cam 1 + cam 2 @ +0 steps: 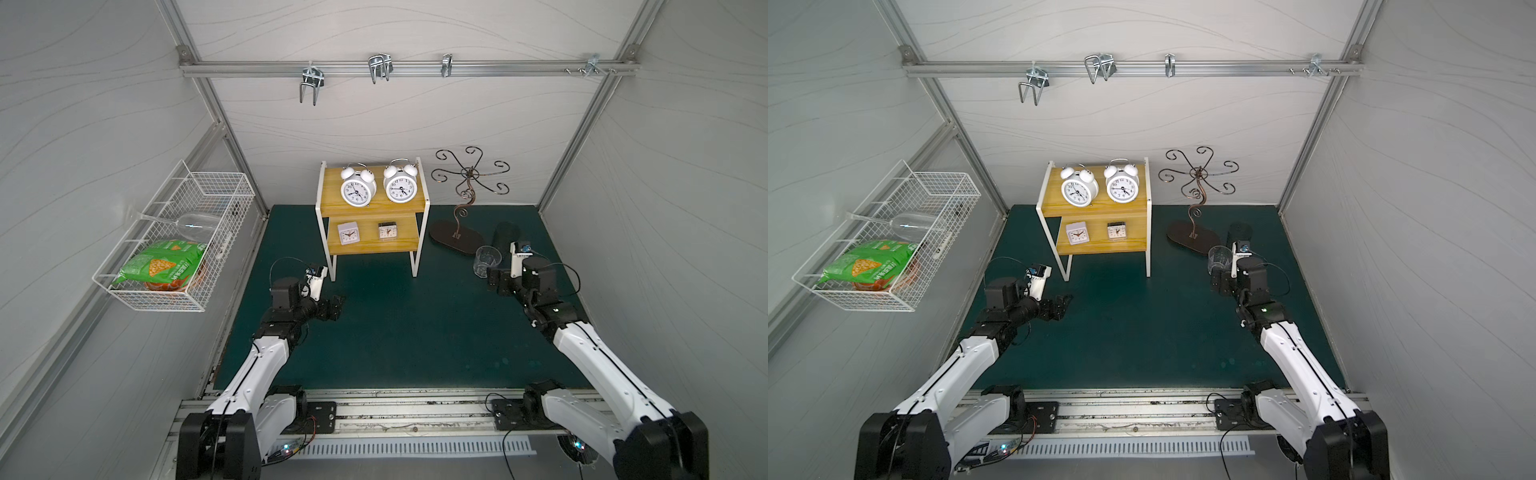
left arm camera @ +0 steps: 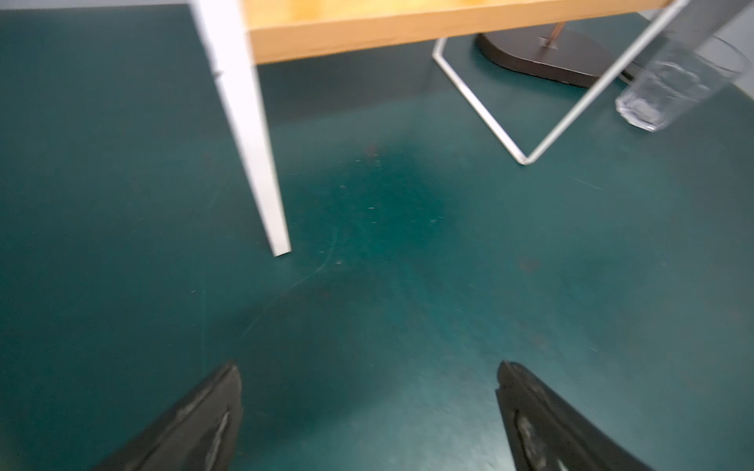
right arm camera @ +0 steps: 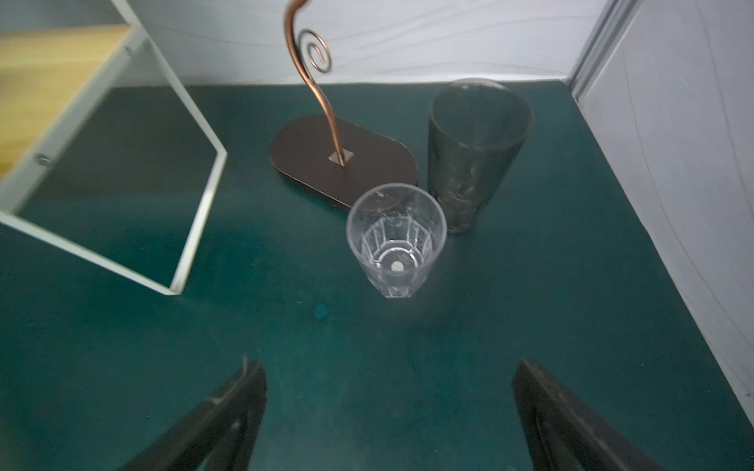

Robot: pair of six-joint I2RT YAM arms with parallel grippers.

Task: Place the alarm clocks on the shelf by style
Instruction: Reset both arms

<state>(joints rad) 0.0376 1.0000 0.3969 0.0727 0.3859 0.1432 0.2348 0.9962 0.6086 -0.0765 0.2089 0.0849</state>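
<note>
Seeing the shelf [image 1: 373,248] fully loaded, sorted by style. Up on the top board: left round twin-bell clock [image 1: 358,188] and right round twin-bell clock [image 1: 400,185], side by side, dials facing the camera. Down on the lower board: white square clock [image 1: 347,233] toward the left, clear-cased square clock [image 1: 387,231] toward the right, apart from each other. Left end effector [image 2: 368,367] — spread wide, holding nothing, low over the green surface [image 1: 395,324] just in front of the shelf's near left leg. Right end effector [image 3: 390,364] also spread wide and empty, pointed at a clear glass [image 3: 395,240] standing just ahead of it, with a dark tumbler [image 3: 473,155] and the base of a curly metal stand [image 3: 318,163] right behind that glass.
</note>
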